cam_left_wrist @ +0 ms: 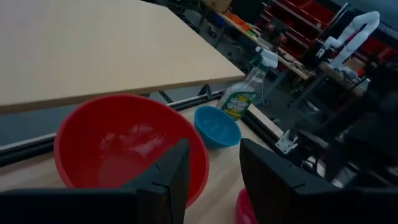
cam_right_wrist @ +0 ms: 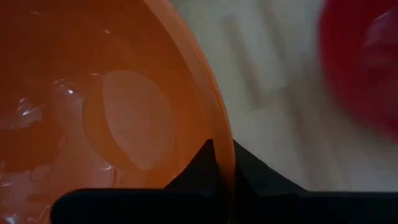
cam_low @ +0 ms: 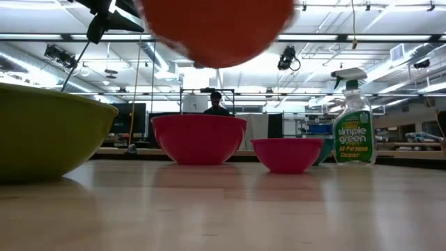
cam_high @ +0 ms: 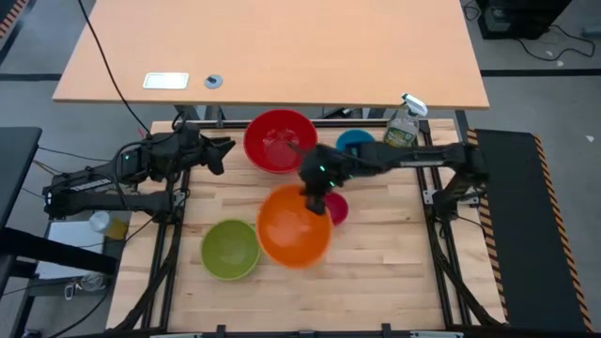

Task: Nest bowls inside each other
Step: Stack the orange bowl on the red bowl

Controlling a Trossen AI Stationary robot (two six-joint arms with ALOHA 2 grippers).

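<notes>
My right gripper is shut on the orange bowl, which hangs high above the table. The red bowl stands on its base at the far middle, and the blue bowl to its right. The pink bowl sits partly hidden under the right arm. The lime green bowl stands near the front left. My left gripper hovers open just left of the red bowl, holding nothing. My right gripper pinches the orange bowl's rim on its far right side, one finger inside the bowl and one outside. The fingers slant down from the far right. The bowl is lifted clear of the table, opening up.
A clear spray bottle with greenish liquid stands at the far right beside the blue bowl. A larger tan table lies beyond the far edge. Bare wood spreads along the near right of the table.
</notes>
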